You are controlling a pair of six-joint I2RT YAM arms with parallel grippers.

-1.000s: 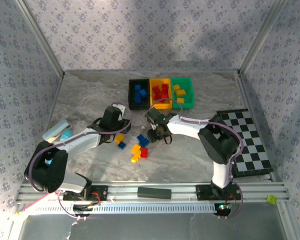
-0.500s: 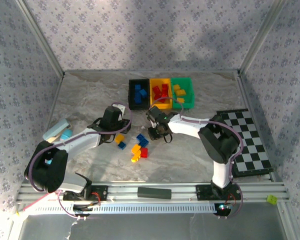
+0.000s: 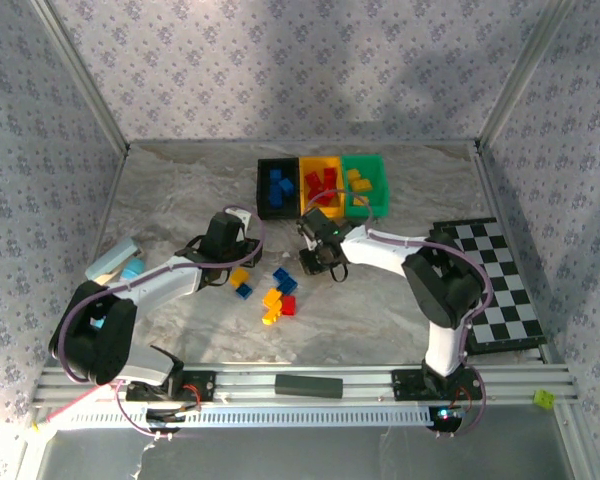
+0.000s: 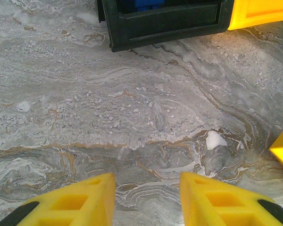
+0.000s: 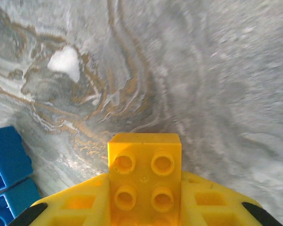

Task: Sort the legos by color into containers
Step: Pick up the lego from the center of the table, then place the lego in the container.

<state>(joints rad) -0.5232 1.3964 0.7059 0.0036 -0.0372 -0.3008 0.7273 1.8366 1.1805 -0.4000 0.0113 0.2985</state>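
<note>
Right gripper (image 3: 321, 264) is clamped on a yellow lego (image 5: 144, 165), jaws drawn in from the wider gap a second ago, and has shifted slightly toward the yellow-orange bin (image 3: 321, 213). Left gripper (image 4: 146, 188) is unchanged, fingers apart over bare table (image 3: 180, 200), nothing between them. Loose legos (image 3: 278, 296) lie as before between the arms.

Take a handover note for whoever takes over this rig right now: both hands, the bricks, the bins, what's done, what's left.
Right hand shut on a yellow brick.
Left hand open, empty, over bare table.
Done: blue bricks in black bin, red bricks in yellow-orange bin, yellow bricks in green bin.
Left: drop held brick in green bin, then sort loose bricks, blue, yellow, red, mid-table.
</note>
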